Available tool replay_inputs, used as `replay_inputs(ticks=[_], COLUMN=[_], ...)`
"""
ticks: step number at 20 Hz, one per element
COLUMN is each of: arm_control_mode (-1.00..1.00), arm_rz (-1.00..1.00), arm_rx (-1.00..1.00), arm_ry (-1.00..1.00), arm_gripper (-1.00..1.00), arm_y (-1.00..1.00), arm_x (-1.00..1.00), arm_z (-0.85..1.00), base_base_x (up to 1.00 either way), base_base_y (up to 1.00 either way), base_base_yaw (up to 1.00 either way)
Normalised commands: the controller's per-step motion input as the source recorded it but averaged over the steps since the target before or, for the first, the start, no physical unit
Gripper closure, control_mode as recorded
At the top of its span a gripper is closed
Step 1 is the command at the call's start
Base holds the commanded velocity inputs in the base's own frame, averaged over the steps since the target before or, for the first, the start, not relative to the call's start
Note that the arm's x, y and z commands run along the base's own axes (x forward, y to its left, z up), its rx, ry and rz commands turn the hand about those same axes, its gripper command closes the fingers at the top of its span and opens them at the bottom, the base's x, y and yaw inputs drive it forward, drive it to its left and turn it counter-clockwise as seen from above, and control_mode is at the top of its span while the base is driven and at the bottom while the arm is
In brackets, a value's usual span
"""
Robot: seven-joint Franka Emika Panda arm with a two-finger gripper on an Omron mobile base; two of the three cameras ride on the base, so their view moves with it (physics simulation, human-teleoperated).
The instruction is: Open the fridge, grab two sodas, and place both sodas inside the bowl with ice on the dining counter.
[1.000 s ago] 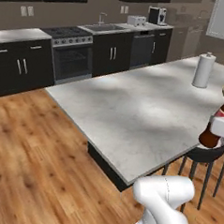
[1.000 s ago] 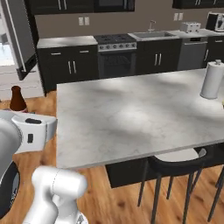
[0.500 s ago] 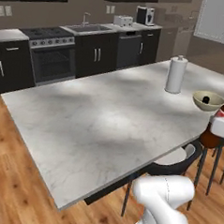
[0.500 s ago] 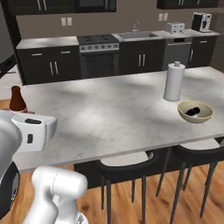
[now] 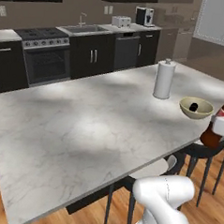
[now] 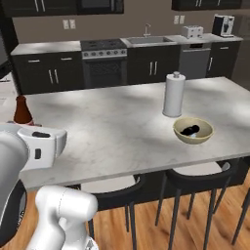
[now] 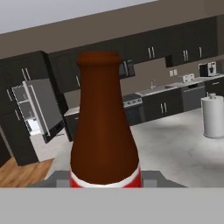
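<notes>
Upright, the brown cola soda (image 7: 105, 127) is pinched in the hand (image 7: 105, 181). Another dark soda (image 6: 188, 130) lies in the bowl (image 6: 193, 138) near the table's (image 6: 117, 127) right edge, beside the paper towel roll (image 6: 174, 94).

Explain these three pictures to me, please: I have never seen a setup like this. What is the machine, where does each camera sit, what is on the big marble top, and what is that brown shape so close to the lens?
All of it is a rendered kitchen. The machine is a white robot arm on a driving base. Two cameras ride on that base, behind the arm to its left and right, looking over the white-grey veined marble dining counter. The third sits on the hand, looking along the gripper. On the counter stand a white upright paper towel roll and a round tan-yellow bowl with a dark soda bottle lying inside. The close brown shape is a brown glass cola bottle with a red label, upright and apparently held in the gripper. Behind it the beige-grey fridge door stands open.
</notes>
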Motion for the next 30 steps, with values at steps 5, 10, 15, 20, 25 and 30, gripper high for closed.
replay_inputs(ticks=[5, 10, 15, 20, 25, 30], arm_control_mode=[1.00, 1.00, 1.00, 1.00, 1.00, 1.00], arm_rz=[0.00, 0.00, 0.00, 0.00, 0.00, 0.00], arm_rx=[0.00, 0.00, 0.00, 0.00, 0.00, 0.00], arm_ry=[0.00, 0.00, 0.00, 0.00, 0.00, 0.00], arm_gripper=[1.00, 1.00, 1.00, 1.00, 1.00, 1.00], arm_y=[0.00, 0.00, 0.00, 0.00, 0.00, 0.00], arm_x=[0.00, 0.00, 0.00, 0.00, 0.00, 0.00], arm_z=[0.00, 0.00, 0.00, 0.00, 0.00, 0.00], base_base_x=[0.62, 0.36, 0.00, 0.00, 0.33, 0.35], base_base_y=[-0.57, -0.84, -1.00, -1.00, -0.83, -0.81], base_base_yaw=[0.13, 0.13, 0.01, 0.02, 0.15, 0.22])
